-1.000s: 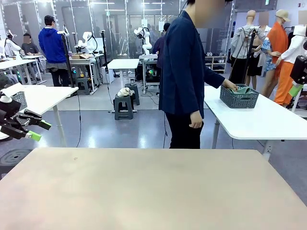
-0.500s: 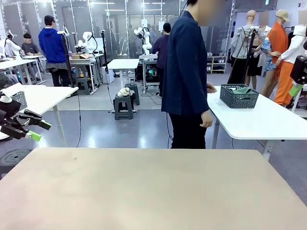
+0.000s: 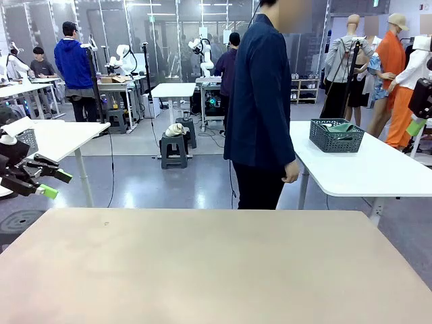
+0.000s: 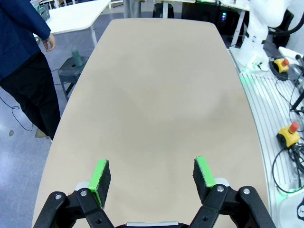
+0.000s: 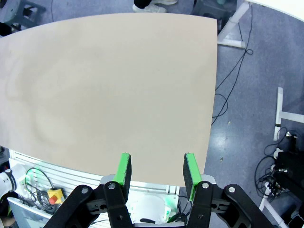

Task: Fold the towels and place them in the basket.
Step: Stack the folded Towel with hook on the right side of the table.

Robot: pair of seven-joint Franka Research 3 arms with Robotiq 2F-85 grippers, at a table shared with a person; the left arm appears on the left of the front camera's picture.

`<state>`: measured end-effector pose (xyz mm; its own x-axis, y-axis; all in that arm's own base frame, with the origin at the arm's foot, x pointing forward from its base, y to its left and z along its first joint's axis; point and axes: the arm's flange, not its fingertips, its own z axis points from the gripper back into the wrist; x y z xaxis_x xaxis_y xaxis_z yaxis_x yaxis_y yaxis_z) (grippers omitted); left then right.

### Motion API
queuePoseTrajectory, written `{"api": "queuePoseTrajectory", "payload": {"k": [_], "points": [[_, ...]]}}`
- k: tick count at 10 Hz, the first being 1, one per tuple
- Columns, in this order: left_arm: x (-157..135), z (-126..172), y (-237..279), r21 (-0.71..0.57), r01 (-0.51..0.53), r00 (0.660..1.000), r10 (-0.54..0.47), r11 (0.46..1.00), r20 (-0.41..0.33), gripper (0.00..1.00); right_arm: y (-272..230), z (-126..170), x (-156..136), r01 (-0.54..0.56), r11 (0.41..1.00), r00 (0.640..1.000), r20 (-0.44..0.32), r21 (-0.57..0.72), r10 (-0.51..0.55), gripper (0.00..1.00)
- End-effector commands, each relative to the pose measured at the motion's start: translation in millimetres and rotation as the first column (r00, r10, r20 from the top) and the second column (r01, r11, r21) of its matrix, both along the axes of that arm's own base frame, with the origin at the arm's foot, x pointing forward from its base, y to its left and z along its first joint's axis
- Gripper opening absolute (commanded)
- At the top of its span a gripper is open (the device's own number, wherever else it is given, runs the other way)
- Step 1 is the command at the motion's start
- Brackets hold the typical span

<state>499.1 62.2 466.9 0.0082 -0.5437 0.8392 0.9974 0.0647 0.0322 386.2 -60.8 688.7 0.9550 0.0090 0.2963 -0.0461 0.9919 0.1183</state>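
At the right of the front view, on a white side table (image 3: 378,172) behind the person (image 3: 260,108), stands the basket (image 3: 336,135), with mint-green towels (image 3: 339,127) folded inside it; it sits well apart from the beige work table (image 3: 216,270) that takes up the lower half of that frame. The left gripper (image 3: 48,183) hangs at the left edge of the front view, off the table's corner, and its wrist view shows the jaws standing wide apart with nothing between the green pads (image 4: 100,175). The right gripper (image 5: 157,171) hovers past the table's near edge in its own view, jaws partly apart and holding nothing. From here the main risk, as I judge it, is that the arms start a reach while the work table lies bare: a grasp would close on nothing or scrape the tabletop. A second hazard is the person, who stands just beyond the far edge at upper centre; an arm swinging across the middle could meet a hand (image 3: 290,173) or sleeve. Compared with a second earlier, the person has drawn an arm back from the basket, where a hand was reaching in, and now stands with that hand down at the side; the basket, its towels and the left gripper look unchanged.
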Motion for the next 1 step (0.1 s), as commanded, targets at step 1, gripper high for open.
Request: {"api": "queuePoseTrajectory", "payload": {"k": [1], "points": [[-1.7,1.4,-0.9,-0.005,-0.001,1.0,0.001,1.0,0.004,0.89,-0.6,0.9,1.8,0.007,1.0,1.0,-0.001,-0.003,-0.007,0.56]]}}
